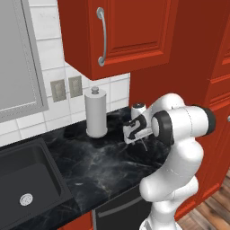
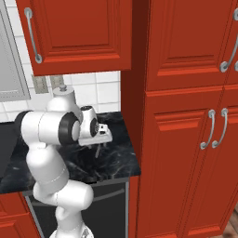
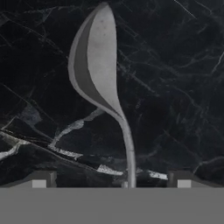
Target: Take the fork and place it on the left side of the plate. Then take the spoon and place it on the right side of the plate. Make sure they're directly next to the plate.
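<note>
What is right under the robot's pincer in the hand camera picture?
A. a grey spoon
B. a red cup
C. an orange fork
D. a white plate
A: the hand view shows the grey spoon lying on the black marble counter, its thin handle running down between the open pincer's tips.

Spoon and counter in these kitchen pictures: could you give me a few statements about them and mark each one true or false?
1. The spoon lies on a black marbled counter. True.
2. The gripper has its fingers clamped on the spoon's bowl. False: the fingers stand wide apart, either side of the thin handle.
3. A paper towel roll stands upright near the tiled wall. True.
4. The cabinets are painted blue. False: they are red.
</note>
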Robot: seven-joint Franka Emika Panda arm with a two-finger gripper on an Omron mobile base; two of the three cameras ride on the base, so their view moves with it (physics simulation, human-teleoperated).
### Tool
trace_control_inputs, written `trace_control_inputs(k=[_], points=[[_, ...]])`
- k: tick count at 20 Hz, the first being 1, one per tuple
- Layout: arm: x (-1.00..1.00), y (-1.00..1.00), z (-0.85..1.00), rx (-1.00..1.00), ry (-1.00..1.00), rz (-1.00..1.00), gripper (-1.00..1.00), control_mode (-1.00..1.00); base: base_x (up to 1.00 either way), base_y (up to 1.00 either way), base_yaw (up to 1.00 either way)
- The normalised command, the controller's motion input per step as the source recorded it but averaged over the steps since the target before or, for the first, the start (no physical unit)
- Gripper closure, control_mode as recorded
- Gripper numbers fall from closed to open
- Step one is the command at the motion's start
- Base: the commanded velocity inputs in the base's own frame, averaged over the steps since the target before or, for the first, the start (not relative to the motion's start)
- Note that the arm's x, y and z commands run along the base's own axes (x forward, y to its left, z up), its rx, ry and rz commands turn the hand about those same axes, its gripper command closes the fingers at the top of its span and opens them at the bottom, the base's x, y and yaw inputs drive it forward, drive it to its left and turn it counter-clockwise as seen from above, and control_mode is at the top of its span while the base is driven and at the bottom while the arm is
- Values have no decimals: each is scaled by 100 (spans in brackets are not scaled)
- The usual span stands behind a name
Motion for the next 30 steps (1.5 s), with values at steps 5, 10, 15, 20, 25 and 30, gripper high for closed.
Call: trace_control_inputs(k=[5,10,15,20,25,30], points=[[48,0,-23,0,0,0,-100,-100,0,0,0],[28,0,-41,0,0,0,100,-100,0,0,0],[3,7,-37,0,-5,0,100,-100,0,0,0],[0,23,-21,0,-16,0,100,-100,0,0,0],[-7,17,-4,0,-15,0,100,-100,0,0,0],[-12,5,6,0,-8,0,100,-100,0,0,0]])
